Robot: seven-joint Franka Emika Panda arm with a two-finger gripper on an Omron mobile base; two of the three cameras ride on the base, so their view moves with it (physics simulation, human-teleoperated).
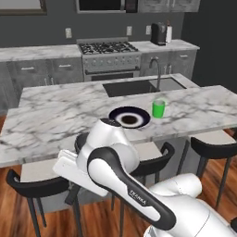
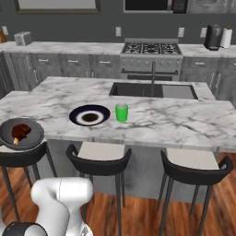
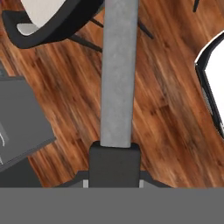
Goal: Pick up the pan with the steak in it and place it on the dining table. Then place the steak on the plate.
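Clenched on the long straight handle (image 3: 118, 74), the pincer (image 3: 114, 169) holds the small round dark grey frying pan (image 2: 33, 138), carrying the reddish-brown steak (image 2: 20, 131), at the veined marble dining table's (image 2: 184, 124) near-left edge, above black stools (image 2: 99, 159), with bare marble leftward of the dark round plate (image 2: 90, 115).

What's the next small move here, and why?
Probably raise the pan and carry it forward over the table. The gripper is shut on its handle above the floor. The pan, with the steak inside, overlaps the table's near edge rather than clearly resting on it.
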